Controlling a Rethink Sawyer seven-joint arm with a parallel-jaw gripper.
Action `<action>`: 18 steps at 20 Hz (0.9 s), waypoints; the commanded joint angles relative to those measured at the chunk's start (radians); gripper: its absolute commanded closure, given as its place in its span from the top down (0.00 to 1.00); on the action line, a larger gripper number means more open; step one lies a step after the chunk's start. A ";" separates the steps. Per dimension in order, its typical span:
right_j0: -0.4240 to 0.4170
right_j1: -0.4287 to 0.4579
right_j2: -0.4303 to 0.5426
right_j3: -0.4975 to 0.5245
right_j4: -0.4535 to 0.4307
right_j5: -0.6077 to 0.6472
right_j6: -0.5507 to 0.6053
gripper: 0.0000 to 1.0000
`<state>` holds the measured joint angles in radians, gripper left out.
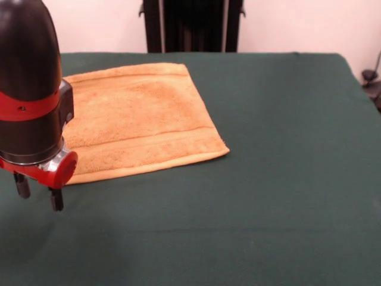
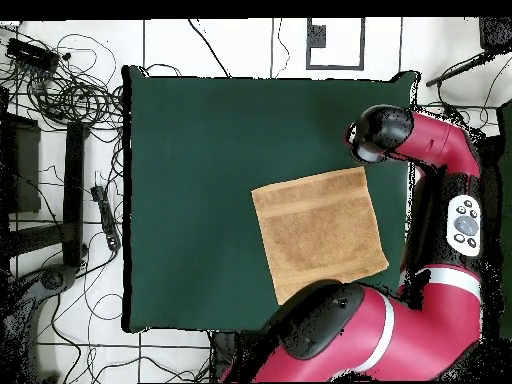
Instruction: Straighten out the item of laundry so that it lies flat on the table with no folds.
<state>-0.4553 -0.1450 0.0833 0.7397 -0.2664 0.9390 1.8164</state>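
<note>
So here's what you've got: the towel [image 1: 140, 119] is lying spread out on the green table [image 1: 280, 179], and from the front view it looks flat, no folds showing, with the hemmed edge running along the near side and a woven band just behind it. In the overhead view the towel [image 2: 320, 232] sits a bit rotated against the table's [image 2: 200, 180] edges, closer to the side where the red arm [image 2: 440, 150] curls round than to the opposite side, and a good stretch of bare green cloth lies around it on the other three sides. Your gripper [image 1: 39, 193] hangs at the left of the front view, just off the towel's near left corner, with its two short black fingertips [image 1: 56, 199] pointing down and a gap between them, so the jaws are parted and holding nothing. The tips look to be above the cloth of the table rather than touching it, though you can't really tell the height from this angle. From above, the gripper's head [image 2: 378, 133] sits right beside the towel's corner, not over the middle of it. Off the table's edge in the overhead view you'll see a tangle of black cables [image 2: 70, 90] on the tiled floor [image 2: 230, 45].
</note>
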 commanded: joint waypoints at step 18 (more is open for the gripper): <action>0.024 0.032 0.097 0.128 -0.020 -0.056 -0.128 1.00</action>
<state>-0.4552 -0.1449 0.0836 0.7397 -0.2765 0.9232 1.8164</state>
